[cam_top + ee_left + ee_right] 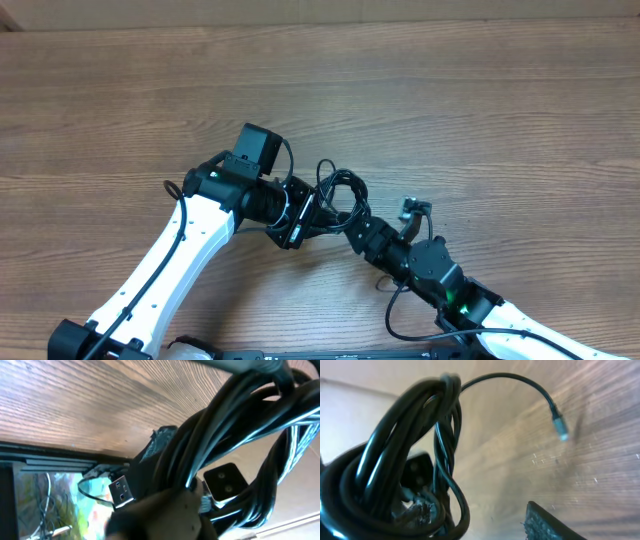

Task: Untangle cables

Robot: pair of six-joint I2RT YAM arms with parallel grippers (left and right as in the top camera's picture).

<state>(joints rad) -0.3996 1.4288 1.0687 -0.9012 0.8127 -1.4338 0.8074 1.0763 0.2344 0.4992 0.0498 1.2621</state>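
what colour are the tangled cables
The cables are glossy black, and the right wrist view shows this best.

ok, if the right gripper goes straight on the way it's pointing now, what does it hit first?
The right gripper would likely meet the cable bundle first, almost at its tips; the left gripper sits just beyond. Depth unclear.

no readable text, no label, brand or number legible on the cables [345,195]
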